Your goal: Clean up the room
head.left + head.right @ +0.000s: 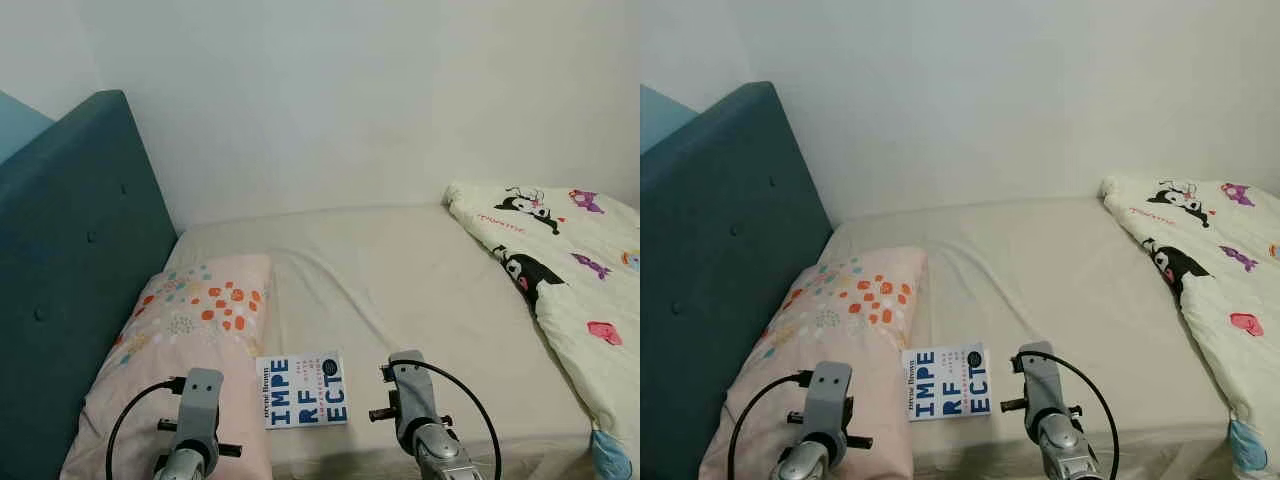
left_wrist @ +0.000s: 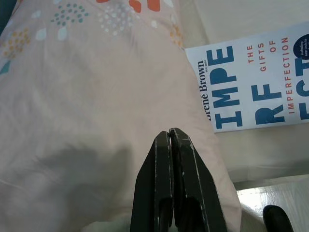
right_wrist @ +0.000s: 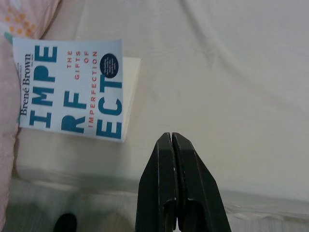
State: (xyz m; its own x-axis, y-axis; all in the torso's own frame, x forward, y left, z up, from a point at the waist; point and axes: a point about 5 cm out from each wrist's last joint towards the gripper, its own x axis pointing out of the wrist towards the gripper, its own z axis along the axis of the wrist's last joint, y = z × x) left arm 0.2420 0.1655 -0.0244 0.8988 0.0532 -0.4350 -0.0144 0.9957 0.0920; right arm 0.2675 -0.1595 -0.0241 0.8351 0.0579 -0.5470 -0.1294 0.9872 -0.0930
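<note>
A white book (image 1: 302,390) with blue letters lies flat on the bed's cream sheet (image 1: 400,280), near the front edge, right beside a pink dotted pillow (image 1: 190,330). In the wrist views the book (image 2: 256,82) (image 3: 72,92) reads "The Gifts of Imperfection". My left gripper (image 2: 169,137) is shut and empty, hovering over the pillow (image 2: 96,121). My right gripper (image 3: 171,137) is shut and empty, above the sheet to the right of the book. Both wrists (image 1: 200,400) (image 1: 410,395) show low in the head view, either side of the book.
A teal padded headboard (image 1: 80,260) stands on the left. A cream blanket (image 1: 560,260) with cartoon prints lies bunched along the bed's right side. A white wall (image 1: 350,90) runs behind the bed. Pale floor (image 2: 270,203) shows below the bed's front edge.
</note>
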